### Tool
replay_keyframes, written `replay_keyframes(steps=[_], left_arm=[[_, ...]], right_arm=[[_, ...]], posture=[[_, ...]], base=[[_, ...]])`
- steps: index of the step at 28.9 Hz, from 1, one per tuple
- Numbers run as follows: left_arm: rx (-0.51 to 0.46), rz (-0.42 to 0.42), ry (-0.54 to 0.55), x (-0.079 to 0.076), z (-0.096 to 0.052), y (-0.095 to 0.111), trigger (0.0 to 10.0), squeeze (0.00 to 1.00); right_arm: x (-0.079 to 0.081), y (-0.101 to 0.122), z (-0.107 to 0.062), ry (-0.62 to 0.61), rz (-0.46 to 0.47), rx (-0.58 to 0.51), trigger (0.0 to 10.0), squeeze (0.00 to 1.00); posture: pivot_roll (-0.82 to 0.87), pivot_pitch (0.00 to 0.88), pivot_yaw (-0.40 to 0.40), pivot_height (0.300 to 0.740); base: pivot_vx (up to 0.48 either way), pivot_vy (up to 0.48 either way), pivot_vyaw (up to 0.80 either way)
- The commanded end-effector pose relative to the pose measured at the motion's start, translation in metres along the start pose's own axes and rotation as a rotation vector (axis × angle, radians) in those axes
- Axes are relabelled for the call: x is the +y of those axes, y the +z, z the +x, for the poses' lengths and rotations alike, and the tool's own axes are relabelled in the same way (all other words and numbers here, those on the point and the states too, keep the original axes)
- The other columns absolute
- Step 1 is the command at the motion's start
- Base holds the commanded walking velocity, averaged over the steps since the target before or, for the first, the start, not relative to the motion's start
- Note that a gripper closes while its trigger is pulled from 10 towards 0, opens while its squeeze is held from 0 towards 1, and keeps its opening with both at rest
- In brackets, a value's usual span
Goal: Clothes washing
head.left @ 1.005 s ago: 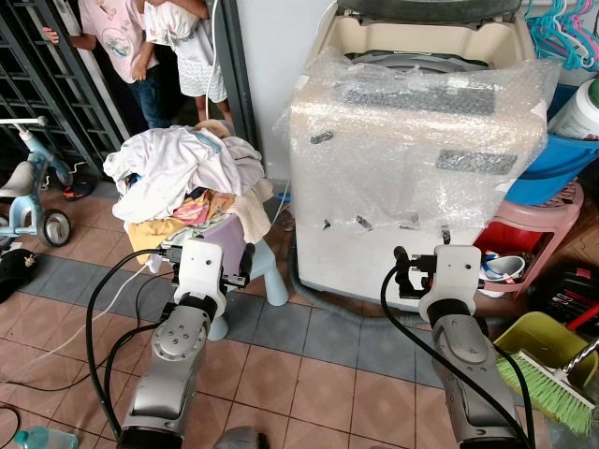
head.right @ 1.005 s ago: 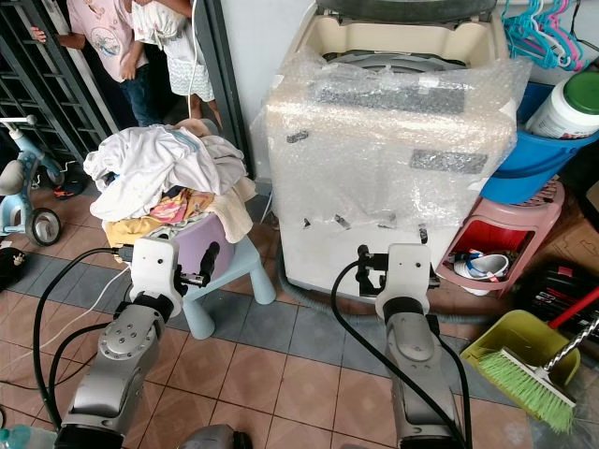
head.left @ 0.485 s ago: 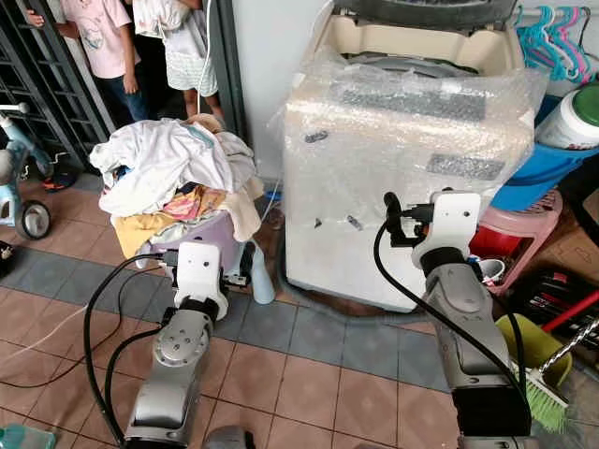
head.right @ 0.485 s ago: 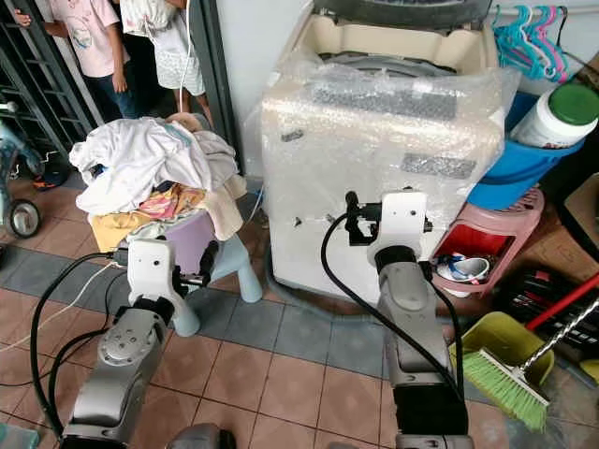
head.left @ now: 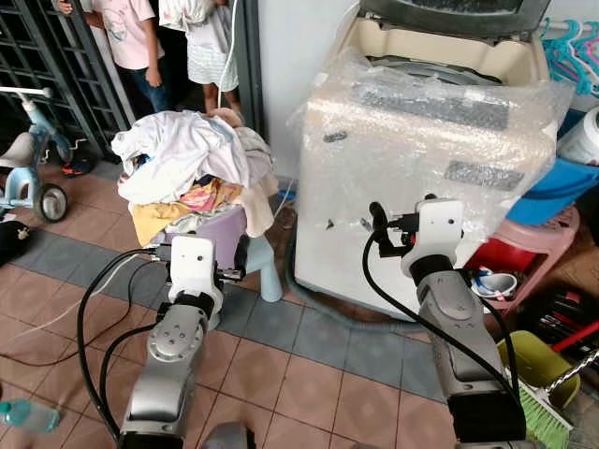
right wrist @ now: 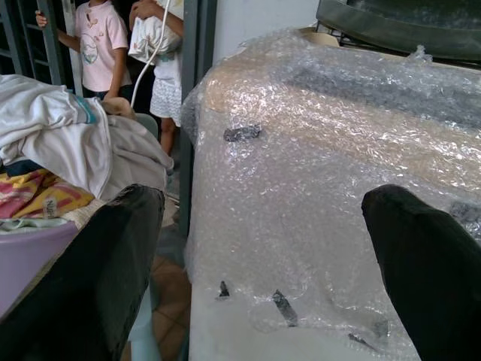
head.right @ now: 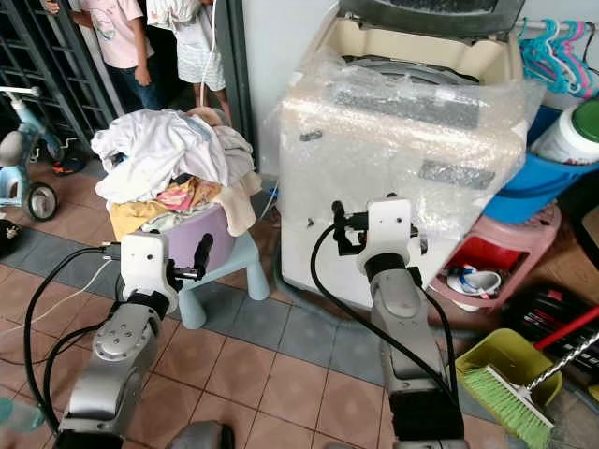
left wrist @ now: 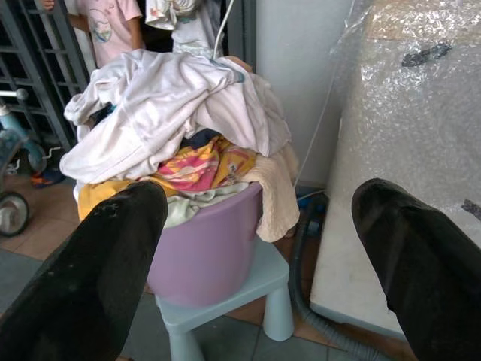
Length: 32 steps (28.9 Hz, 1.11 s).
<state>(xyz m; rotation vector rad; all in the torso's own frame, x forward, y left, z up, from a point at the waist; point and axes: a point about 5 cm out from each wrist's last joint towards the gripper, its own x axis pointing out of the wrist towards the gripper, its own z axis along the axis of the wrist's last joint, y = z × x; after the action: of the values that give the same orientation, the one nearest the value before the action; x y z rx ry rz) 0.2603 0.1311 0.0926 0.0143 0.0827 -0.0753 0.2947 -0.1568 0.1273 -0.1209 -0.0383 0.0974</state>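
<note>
A pile of mostly white clothes (head.left: 192,154) heaps over a purple basket (head.left: 227,236), which stands on a light blue stool (head.left: 268,278). To its right is a top-loading washing machine (head.left: 430,131) wrapped in bubble wrap, its lid up. My left gripper (left wrist: 255,203) is held low in front of the basket, open, with nothing between its black fingers (left wrist: 113,248). My right gripper (right wrist: 263,195) is raised before the washer's front face, also open and empty.
Two people (head.left: 126,37) stand by the dark gate at the back left. A child's tricycle (head.left: 28,178) is on the left. Right of the washer are a blue tub (head.left: 552,182), a pink stool (head.left: 529,253), a green dustpan (head.left: 543,355) and hangers (head.left: 571,47). A grey hose (head.left: 318,301) lies at the washer's base.
My right arm has risen from near the washer's base to the middle of its front. The head view has swung slightly. The left gripper stays before the basket.
</note>
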Motion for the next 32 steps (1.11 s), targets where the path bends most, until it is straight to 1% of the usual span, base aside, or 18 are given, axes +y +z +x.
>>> replay_keyframes(steps=[1, 6, 10, 14, 16, 21, 27, 30, 32], left_arm=[[-0.01, 0.006, 0.006, 0.0015, 0.0007, 0.0034, 10.0, 0.0], [0.001, -0.013, 0.007, 0.0008, 0.0009, 0.0022, 10.0, 0.0], [-0.004, -0.01, -0.002, 0.0002, 0.0019, 0.003, 10.0, 0.0], [-0.007, -0.006, 0.024, 0.0025, 0.006, 0.0039, 10.0, 0.0], [-0.016, -0.021, 0.031, 0.0031, 0.008, 0.0061, 10.0, 0.0], [-0.027, -0.019, 0.021, 0.0031, 0.007, 0.007, 10.0, 0.0], [-0.026, -0.043, 0.021, 0.0007, 0.0059, 0.0062, 10.0, 0.0], [-0.03, -0.037, 0.016, -0.0002, 0.0063, 0.0067, 10.0, 0.0], [-0.026, -0.016, 0.013, -0.0011, 0.0063, 0.0062, 10.0, 0.0]], right_arm=[[0.0012, 0.0051, 0.002, 0.017, -0.001, -0.025, 10.0, 0.0], [-0.0033, 0.0054, 0.0013, 0.009, 0.01, -0.025, 10.0, 0.0], [-0.0013, 0.007, 0.0012, 0.025, 0.003, -0.032, 10.0, 0.0], [-0.0014, 0.0078, 0.002, 0.025, 0.008, -0.034, 10.0, 0.0], [-0.002, 0.0078, 0.0026, 0.022, 0.014, -0.033, 10.0, 0.0], [-0.0004, 0.0078, 0.0025, 0.03, 0.013, -0.034, 10.0, 0.0], [0.0017, 0.0074, 0.0028, 0.038, 0.013, -0.034, 10.0, 0.0], [0.0025, 0.0078, 0.0031, 0.041, 0.011, -0.036, 10.0, 0.0], [0.0028, 0.0085, 0.0035, 0.041, 0.011, -0.041, 10.0, 0.0]], posture=[[-0.03, 0.0, -0.012, 0.74], [-0.03, 0.0, -0.011, 0.74], [-0.04, 0.0, -0.007, 0.74], [-0.04, 0.0, -0.006, 0.74], [-0.04, 0.0, -0.007, 0.74], [-0.04, 0.0, -0.009, 0.74], [-0.04, 0.0, -0.011, 0.74], [-0.03, 0.0, -0.013, 0.74], [-0.03, 0.0, -0.015, 0.74]], base=[[0.0, 0.39, 0.8], [0.0, 0.363, 0.8], [0.29, 0.385, 0.76], [0.297, 0.378, 0.0], [0.3, 0.375, 0.0], [0.341, 0.332, 0.0], [0.449, 0.0, 0.0], [0.471, 0.0, 0.0], [0.48, 0.0, 0.0]])
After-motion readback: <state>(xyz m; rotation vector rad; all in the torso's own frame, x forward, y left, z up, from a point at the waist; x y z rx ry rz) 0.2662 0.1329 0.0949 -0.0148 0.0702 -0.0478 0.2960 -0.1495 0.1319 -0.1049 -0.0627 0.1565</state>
